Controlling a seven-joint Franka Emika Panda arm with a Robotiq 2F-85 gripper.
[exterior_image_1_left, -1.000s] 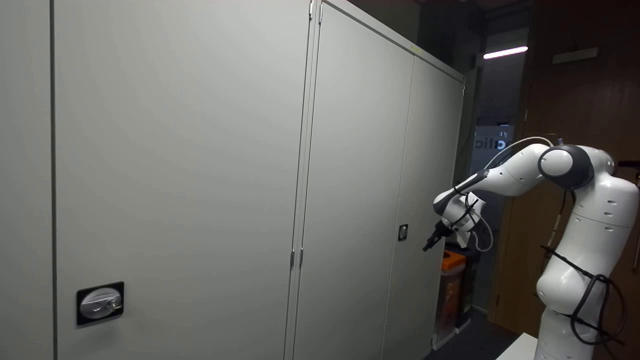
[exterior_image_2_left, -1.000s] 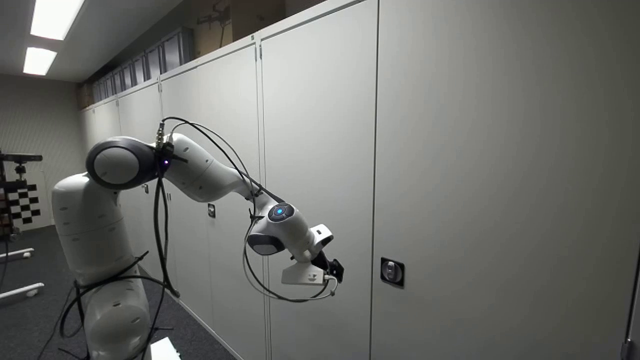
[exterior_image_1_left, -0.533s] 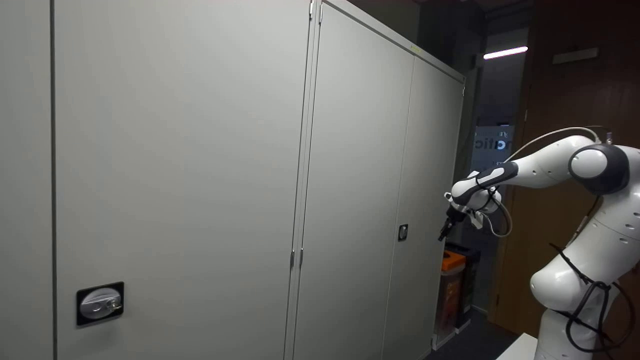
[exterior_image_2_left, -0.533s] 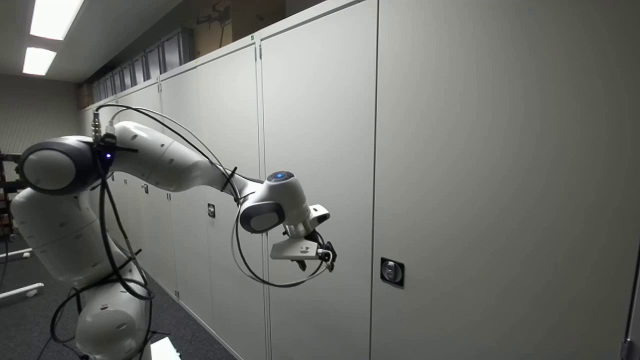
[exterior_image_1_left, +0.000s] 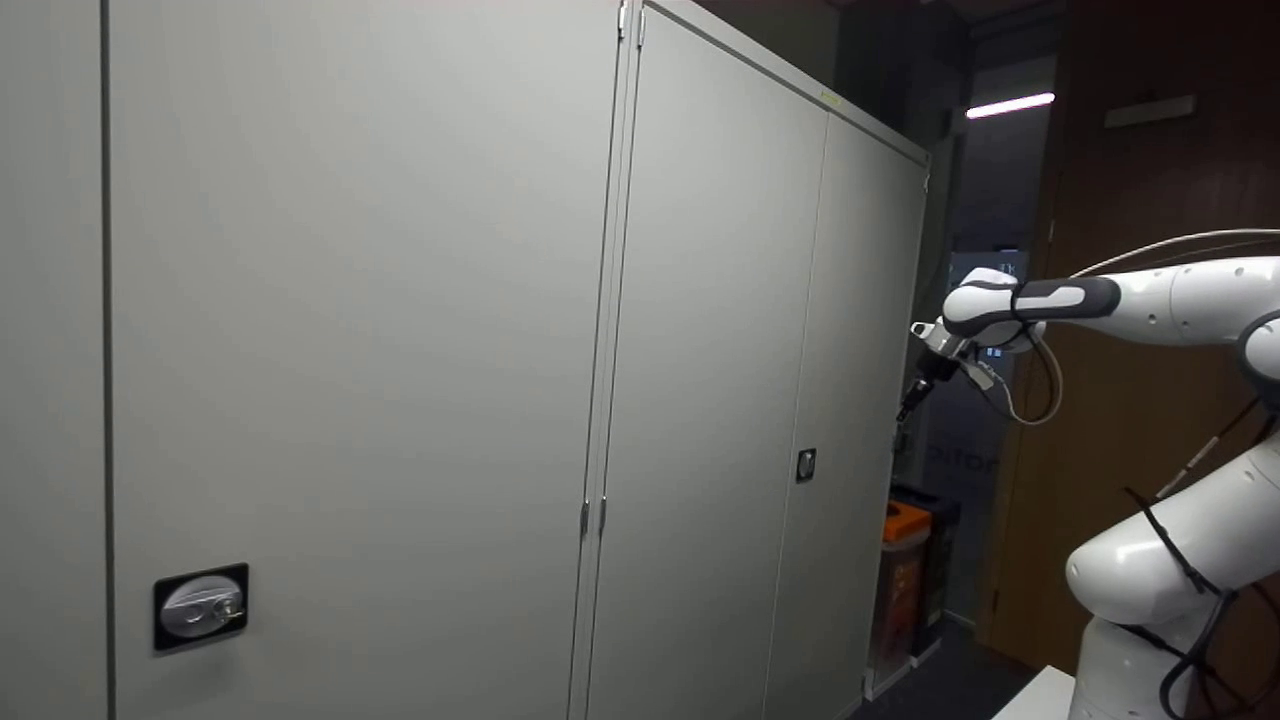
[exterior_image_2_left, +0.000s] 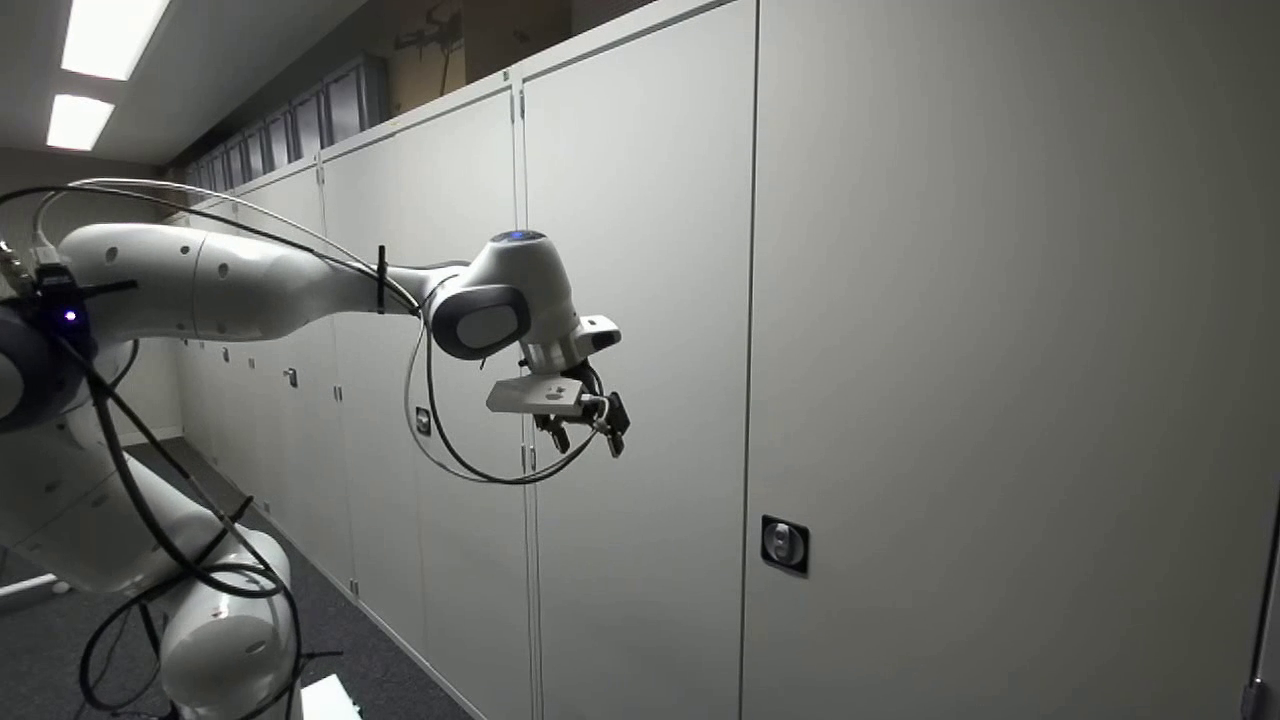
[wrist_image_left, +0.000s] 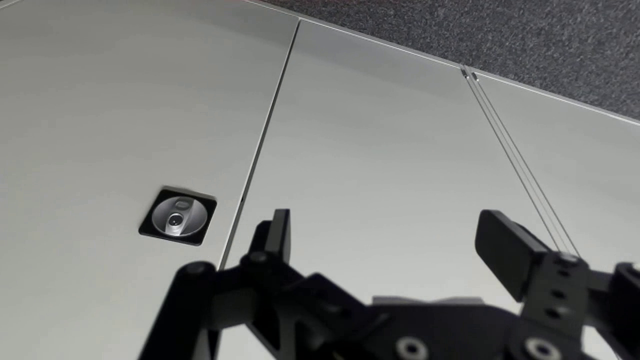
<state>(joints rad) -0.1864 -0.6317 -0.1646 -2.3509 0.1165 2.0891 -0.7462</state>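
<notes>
Wrist view: metallic disc latch (wrist_image_left: 179, 216) in square black plate (wrist_image_left: 196, 237), on smooth grey cabinet (wrist_image_left: 380, 125); gripper (wrist_image_left: 385, 214) apart from the latch, jaws spread wide; both exterior views: gripper higher, farther from the latch than a second ago.

floor (wrist_image_left: 525, 40): dark carpet | ceiling (exterior_image_2_left: 230, 45): two bright light panels (exterior_image_2_left: 112, 40) | orange-topped bin (exterior_image_1_left: 903, 590) beside darker bin (exterior_image_1_left: 938, 570)

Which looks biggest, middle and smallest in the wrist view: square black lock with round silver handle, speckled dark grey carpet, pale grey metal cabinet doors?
1. Pale grey metal cabinet doors: most of the picture
2. Speckled dark grey carpet: top right corner
3. Square black lock: smallest
</notes>
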